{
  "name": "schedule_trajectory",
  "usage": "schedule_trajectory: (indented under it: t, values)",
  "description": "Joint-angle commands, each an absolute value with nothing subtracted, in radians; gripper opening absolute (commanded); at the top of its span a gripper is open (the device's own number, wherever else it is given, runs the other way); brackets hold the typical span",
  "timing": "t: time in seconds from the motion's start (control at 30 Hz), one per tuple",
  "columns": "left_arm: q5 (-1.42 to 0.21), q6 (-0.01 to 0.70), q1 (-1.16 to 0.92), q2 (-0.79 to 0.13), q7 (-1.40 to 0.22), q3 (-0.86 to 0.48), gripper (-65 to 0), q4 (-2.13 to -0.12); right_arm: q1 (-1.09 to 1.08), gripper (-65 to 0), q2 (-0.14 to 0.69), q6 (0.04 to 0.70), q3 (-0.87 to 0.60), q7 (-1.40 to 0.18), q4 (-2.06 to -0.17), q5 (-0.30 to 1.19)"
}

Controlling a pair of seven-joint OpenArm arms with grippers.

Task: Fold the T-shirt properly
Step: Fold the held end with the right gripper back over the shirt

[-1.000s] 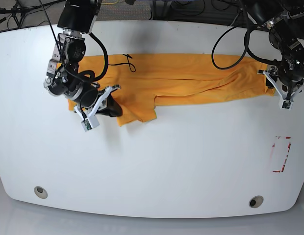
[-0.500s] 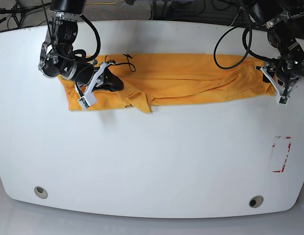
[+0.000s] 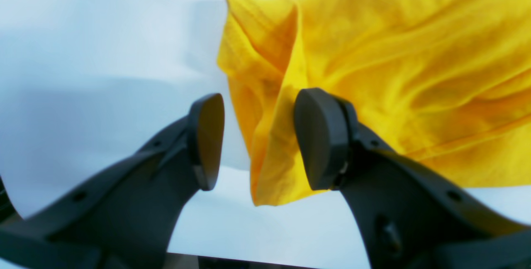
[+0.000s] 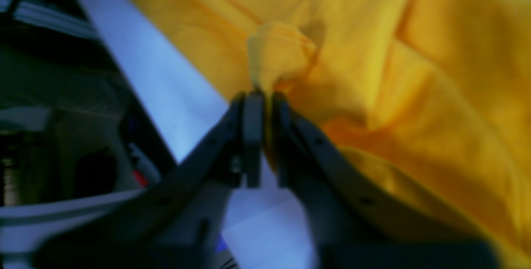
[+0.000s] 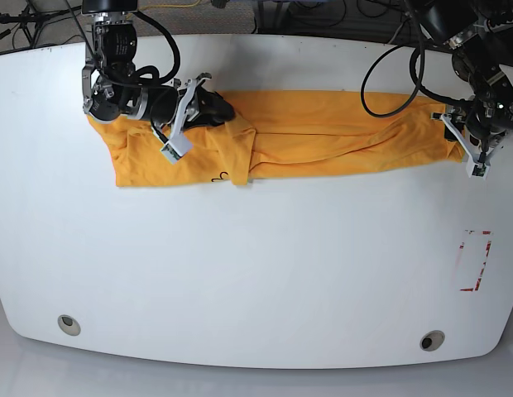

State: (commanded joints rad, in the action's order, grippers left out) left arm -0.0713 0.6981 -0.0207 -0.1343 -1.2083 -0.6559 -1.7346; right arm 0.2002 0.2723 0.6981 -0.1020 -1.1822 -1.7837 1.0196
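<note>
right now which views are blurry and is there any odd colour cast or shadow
Right wrist view: soft all over, the fingers and the T-shirt both blurred, the table tinted blue. Left wrist view: fingers sharper, cloth behind slightly soft, a grey shadow on the table. Base view: sharp, evenly lit, faint shadows under the arms, shirt more orange.

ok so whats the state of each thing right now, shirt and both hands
T-shirt: lying on the table in a long band, partly folded, wrinkled.
Left hand: open, one end of the shirt between its pads, not pinched.
Right hand: shut on a bunched bit of the shirt.
</note>
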Motion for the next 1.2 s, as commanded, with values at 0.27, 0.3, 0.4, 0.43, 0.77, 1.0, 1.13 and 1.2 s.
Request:
schedule_trajectory:
  t: [0.27, 0.3, 0.4, 0.43, 0.77, 1.0, 1.13, 1.2]
  values:
    - [-0.071, 0.698, -0.021, -0.133, -1.207, -0.656, -36.9, -1.733, 0.213, 0.0, 0.326, 0.698, -0.104, -1.182, -1.848, 1.084]
    - [-0.071, 0.698, -0.021, -0.133, -1.207, -0.656, -36.9, -1.735, 0.209, 0.0, 0.337, 0.698, -0.104, -1.182, -1.854, 1.089]
    - [-0.073, 0.698, -0.021, -0.131, -1.207, -0.656, -36.9, -1.738, 0.205, -2.1, 0.348, 0.698, -0.110, -1.179, -1.870, 1.090]
    - [-0.073, 0.698, -0.021, -0.131, -1.207, -0.656, -36.9, -1.738, 0.202, -3.8, 0.352, 0.698, -0.111, -1.176, -1.871, 1.086]
    - [-0.081, 0.698, -0.015, -0.131, -1.207, -0.670, -36.9, -1.741, 0.186, -48.4, 0.332, 0.698, -0.156, -1.142, -1.873, 0.855]
    - [-0.134, 0.698, 0.028, -0.130, -1.208, -0.743, -36.5, -1.728, 0.188, -54.9, 0.289, 0.698, -0.154, -1.059, -1.851, 0.558]
    - [-0.179, 0.698, 0.033, -0.133, -1.208, -0.753, -36.4, -1.710, 0.183, -53.9, 0.259, 0.698, -0.156, -1.018, -1.831, 0.414]
    - [-0.202, 0.698, 0.036, -0.134, -1.208, -0.754, -36.4, -1.687, 0.182, -53.7, 0.242, 0.698, -0.151, -0.977, -1.824, 0.328]
